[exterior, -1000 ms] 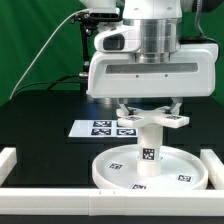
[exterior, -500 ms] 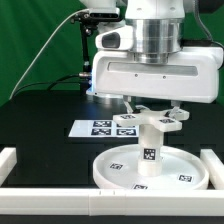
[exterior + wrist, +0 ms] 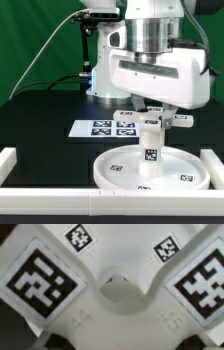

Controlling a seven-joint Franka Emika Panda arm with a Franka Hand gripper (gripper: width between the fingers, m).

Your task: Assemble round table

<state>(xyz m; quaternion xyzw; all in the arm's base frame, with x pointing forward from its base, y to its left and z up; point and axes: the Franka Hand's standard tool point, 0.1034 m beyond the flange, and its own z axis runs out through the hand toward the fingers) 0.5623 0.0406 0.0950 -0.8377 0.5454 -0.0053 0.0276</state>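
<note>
here the gripper (image 3: 154, 111) clamps the tagged cross-shaped base (image 3: 160, 116) atop the short cylindrical leg (image 3: 150, 150), upright on the smooth white rimmed disc (image 3: 120, 172).

Green backdrop (image 3: 40, 40), black tabletop (image 3: 40, 125), white border rails (image 3: 12, 160).

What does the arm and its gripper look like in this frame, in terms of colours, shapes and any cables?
In the exterior view the arm is white with a ribbed grey metallic cylinder at the wrist. Below it sits a broad, boxy white gripper body with rounded edges and a dark seam across its upper front face. A pale cable curves behind. No markings are legible on the arm.
</note>
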